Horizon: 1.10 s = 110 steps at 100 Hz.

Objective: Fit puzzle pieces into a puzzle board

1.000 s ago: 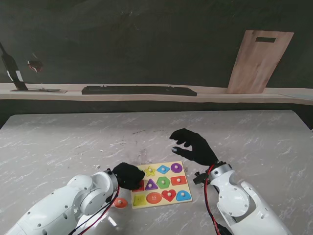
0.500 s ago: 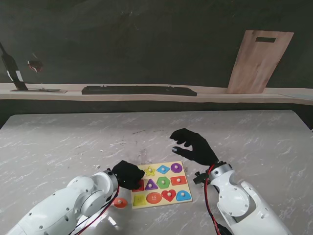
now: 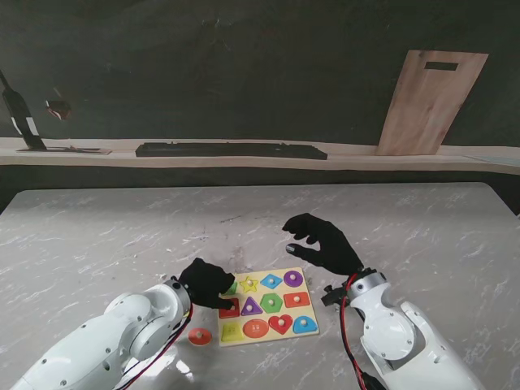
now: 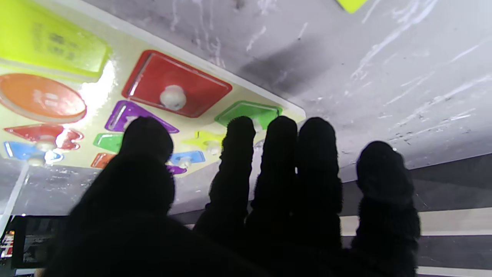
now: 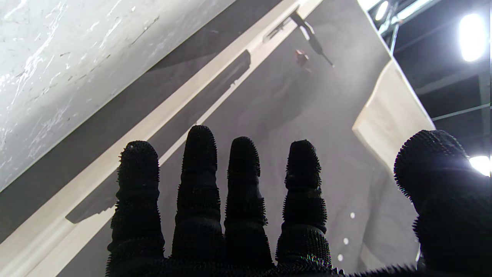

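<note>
The cream puzzle board (image 3: 262,316) lies on the marble table close in front of me, most of its slots filled with coloured knob pieces. An orange round piece (image 3: 200,335) lies loose on the table just left of the board. My left hand (image 3: 205,282), in a black glove, hovers at the board's far left corner, fingers spread and empty. In the left wrist view its fingertips (image 4: 238,130) reach toward the green piece (image 4: 250,112) and the red square (image 4: 175,89). My right hand (image 3: 321,242) hangs open above the table beyond the board's right side, holding nothing.
A raised shelf runs along the table's far edge with a long black bar (image 3: 231,149) on it. A wooden cutting board (image 3: 431,101) leans against the dark wall at the far right. A yellow-green scrap (image 4: 350,4) shows at the edge of the left wrist view.
My left hand has drawn back left off the board's far left corner, uncovering a green piece there. The right hand has hardly moved.
</note>
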### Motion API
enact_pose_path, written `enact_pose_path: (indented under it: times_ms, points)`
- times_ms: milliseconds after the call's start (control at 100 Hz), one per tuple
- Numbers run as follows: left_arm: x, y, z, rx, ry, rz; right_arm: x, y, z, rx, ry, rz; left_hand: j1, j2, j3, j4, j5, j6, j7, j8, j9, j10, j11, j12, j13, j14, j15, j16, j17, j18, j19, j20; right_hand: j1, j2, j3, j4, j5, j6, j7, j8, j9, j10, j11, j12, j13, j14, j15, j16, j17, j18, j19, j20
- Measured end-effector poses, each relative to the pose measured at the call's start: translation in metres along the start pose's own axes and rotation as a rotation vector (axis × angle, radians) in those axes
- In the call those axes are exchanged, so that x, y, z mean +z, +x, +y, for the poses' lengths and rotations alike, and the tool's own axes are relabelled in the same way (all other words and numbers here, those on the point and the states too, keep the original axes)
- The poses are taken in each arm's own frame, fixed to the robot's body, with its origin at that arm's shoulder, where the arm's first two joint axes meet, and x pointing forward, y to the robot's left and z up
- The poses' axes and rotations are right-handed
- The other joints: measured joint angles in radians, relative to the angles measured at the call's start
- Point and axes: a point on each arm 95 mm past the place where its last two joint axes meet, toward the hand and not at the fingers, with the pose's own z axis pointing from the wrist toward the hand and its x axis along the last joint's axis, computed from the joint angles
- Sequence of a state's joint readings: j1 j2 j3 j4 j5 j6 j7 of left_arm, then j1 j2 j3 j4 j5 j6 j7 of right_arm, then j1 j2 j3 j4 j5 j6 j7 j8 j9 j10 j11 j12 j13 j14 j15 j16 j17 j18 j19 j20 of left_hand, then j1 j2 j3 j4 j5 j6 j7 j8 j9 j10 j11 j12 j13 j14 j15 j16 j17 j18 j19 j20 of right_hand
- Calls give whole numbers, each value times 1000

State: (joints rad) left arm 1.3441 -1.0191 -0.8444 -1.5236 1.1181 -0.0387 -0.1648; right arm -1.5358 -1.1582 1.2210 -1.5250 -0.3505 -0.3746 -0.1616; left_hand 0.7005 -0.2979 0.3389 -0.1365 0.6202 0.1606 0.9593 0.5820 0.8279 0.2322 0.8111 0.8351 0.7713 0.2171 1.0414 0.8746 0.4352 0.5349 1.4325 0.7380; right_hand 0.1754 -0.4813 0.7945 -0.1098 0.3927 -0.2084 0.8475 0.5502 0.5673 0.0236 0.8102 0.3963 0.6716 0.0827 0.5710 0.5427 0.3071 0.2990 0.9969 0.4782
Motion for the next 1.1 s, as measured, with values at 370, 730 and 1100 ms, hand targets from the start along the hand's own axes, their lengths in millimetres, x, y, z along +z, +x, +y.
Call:
enact_pose_path:
  times_ms: [370,730,1100]
  points:
    - [-20,-14,-17,-93,-81,-42,0,1,-4,15,19,-1,77,61,-126,1,-1,2,-157,-25,-39,0,-62,-43,-48,0,-59,0,-47,0,-43,0,0,0,0,0,0,0,0,0,0,0,0,0,0,0,0,0,0,0,0,0]
    - [-44,-39,-22,72,-261,-53,3,-2,-3,34,19,-9,243,112,-323,41,-92,3,-197,-51,-124,-7,-111,-89,-99,-2,-107,-1,-79,0,-57,0,0,0,0,0,0,0,0,0,0,0,0,0,0,0,0,0,0,0,0,0]
    - [-58,-42,-6,173,-273,-69,4,-3,-2,47,22,-12,-12,-92,342,42,-133,13,-123,-51,-144,-29,-109,-114,-99,-40,-105,-1,-50,0,-51,-1,0,0,0,0,0,0,0,0,0,0,0,0,0,0,0,0,0,0,0,0]
